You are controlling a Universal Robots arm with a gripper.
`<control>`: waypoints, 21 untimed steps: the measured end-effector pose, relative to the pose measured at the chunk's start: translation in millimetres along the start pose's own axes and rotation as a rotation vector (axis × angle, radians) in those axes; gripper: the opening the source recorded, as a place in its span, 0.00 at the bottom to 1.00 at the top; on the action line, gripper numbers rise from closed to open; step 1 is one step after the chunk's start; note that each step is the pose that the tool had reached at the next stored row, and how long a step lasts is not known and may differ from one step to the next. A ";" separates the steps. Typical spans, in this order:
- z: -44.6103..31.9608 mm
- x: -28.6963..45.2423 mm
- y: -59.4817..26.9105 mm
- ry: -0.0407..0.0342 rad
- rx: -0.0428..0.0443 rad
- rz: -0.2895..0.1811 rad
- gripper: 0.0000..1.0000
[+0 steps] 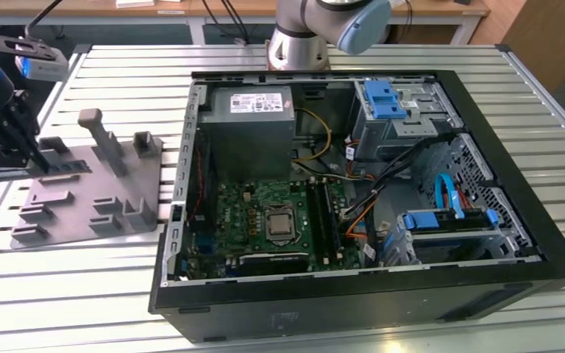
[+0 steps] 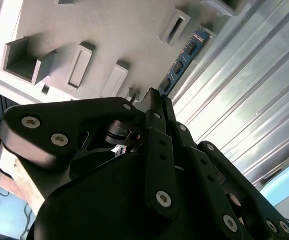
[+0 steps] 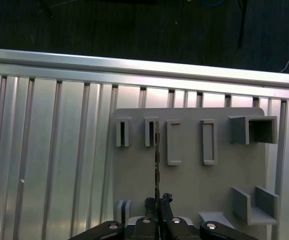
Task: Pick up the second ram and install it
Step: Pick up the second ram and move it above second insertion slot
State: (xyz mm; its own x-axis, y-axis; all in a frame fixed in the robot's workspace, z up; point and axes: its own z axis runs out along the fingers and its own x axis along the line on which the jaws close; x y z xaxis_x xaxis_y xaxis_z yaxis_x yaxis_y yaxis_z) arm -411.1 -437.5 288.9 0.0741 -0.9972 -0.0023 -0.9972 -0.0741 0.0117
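Ram (image 2: 185,57) is held on edge above grey fixture plate (image 3: 194,185), clear of the slot holders, well apart from PC case (image 1: 361,301), which sits at the exterior view's right. Gripper (image 2: 154,95) is over the plate w/ fingers narrow, apparently pinched on ram's middle, thin board running out from between the tips in both wrist views. Assessment: light, stiff, brittle PCB w/ exposed chips and edge contacts, so grip flat faces near the middle, modest force, no twist or side load.
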 end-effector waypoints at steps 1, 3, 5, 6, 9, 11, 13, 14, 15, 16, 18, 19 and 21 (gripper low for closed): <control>-1.1 0.0 0.0 0.0000 0.0000 0.000 0.14; -3.2 0.0 0.0 -0.0001 0.0000 0.000 0.14; -5.4 0.0 0.0 -0.0001 0.0001 0.000 0.14; -6.6 0.0 0.1 -0.0001 0.0000 0.000 0.14; -9.4 0.0 0.1 -0.0002 0.0001 0.000 0.14; -11.2 0.0 0.1 -0.0003 0.0001 0.000 0.14; -13.3 0.0 0.1 -0.0003 0.0001 0.000 0.14; -14.5 0.0 0.2 -0.0003 0.0000 0.000 0.14; -15.7 0.0 0.2 -0.0004 0.0001 0.000 0.14; -17.0 0.0 0.2 -0.0004 0.0000 0.000 0.14; -19.1 0.0 0.2 -0.0005 0.0000 0.000 0.14; -20.1 0.0 0.2 -0.0006 0.0000 0.000 0.14; -21.9 0.0 0.2 -0.0007 0.0001 0.000 0.14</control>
State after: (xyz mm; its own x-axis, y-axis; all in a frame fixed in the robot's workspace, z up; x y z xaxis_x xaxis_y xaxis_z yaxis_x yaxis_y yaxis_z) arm -411.1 -437.5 310.8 0.0741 -0.9972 -0.0030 -0.9972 -0.0741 0.0116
